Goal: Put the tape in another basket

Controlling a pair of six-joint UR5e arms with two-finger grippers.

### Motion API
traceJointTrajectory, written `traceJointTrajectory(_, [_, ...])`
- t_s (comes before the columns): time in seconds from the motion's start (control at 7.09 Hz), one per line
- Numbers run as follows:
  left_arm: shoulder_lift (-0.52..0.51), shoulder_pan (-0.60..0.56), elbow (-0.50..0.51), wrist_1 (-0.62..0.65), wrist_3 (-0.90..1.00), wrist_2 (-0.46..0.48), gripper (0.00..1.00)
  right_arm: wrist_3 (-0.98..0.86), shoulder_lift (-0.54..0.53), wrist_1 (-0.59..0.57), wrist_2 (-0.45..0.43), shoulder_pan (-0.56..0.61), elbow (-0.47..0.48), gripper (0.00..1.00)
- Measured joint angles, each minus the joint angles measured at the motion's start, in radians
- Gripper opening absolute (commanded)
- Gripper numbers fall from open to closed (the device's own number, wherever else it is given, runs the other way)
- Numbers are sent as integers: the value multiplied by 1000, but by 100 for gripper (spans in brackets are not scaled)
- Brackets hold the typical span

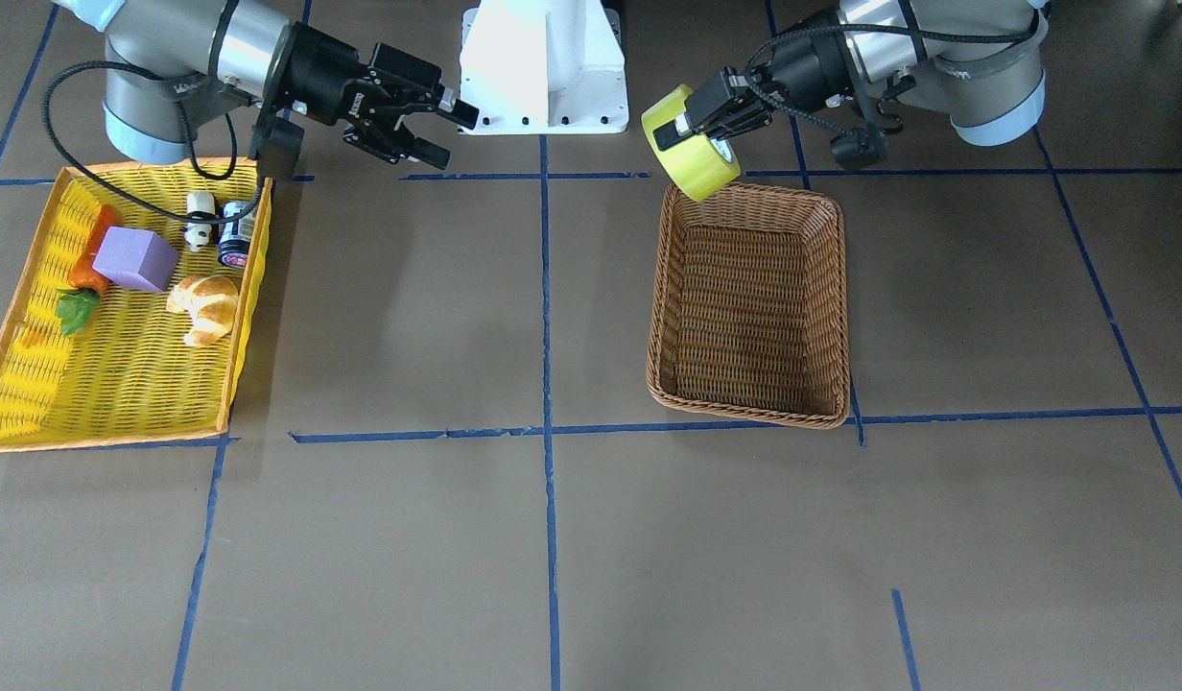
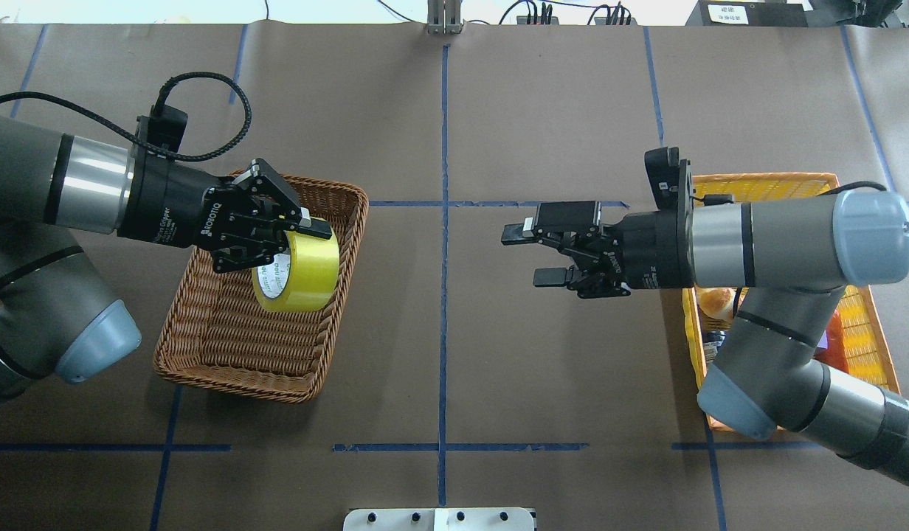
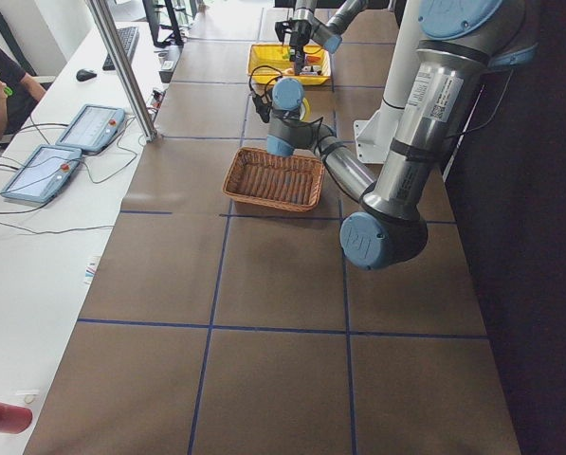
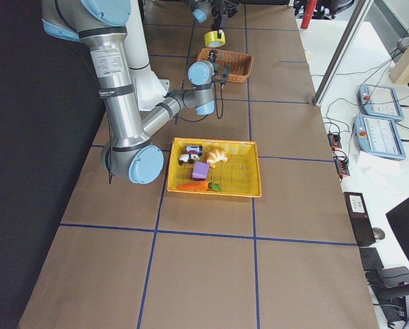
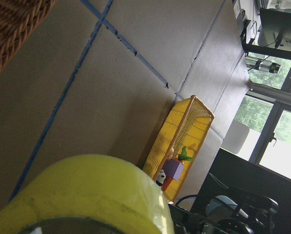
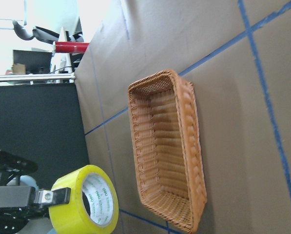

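Note:
The yellow-green tape roll (image 2: 307, 274) hangs in my left gripper (image 2: 292, 237), which is shut on its rim, one finger inside the core. It is held in the air over the robot-side end of the brown wicker basket (image 2: 226, 375), apart from the basket. From the front, the tape (image 1: 689, 146) sits above the basket's top rim (image 1: 744, 415), held by the left gripper (image 1: 714, 130). The roll fills the bottom of the left wrist view (image 5: 87, 190). My right gripper (image 2: 527, 255) is open and empty, above bare table between the baskets, pointing at the tape (image 6: 87, 201).
The yellow basket (image 1: 121, 384) with an orange rim holds a carrot (image 1: 90, 259), a purple block (image 1: 136, 259), a croissant (image 1: 203, 305), a small panda toy (image 1: 200, 219) and a can (image 1: 236, 233). The white robot base (image 1: 543, 67) stands between the arms.

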Motion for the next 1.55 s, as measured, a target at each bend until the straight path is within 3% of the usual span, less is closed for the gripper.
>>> traceJointTrajectory(0.28, [-4,6,-5,262,203,-4,5,-167,10,-280,82,73,37,100])
traceJointTrajectory(0.71, [-17,14,11,569,485,11,5,-434,10,-587,103,142,50,100])
traceJointTrajectory(0.99, [-37,36,50,679,612,83,9,-616,-4,-770,111,185,80,100])
traceJointTrajectory(1.13, [-43,52,72,701,645,127,20,-708,-25,-855,118,210,112,100])
traceJointTrajectory(1.27, [-43,62,90,708,659,161,21,-804,-48,-937,131,241,143,100])
traceJointTrajectory(1.41, [-41,70,98,711,664,183,98,-887,-71,-992,140,268,161,100])
traceJointTrajectory(1.55, [-38,77,98,712,666,204,100,-960,-100,-1017,144,292,168,100])
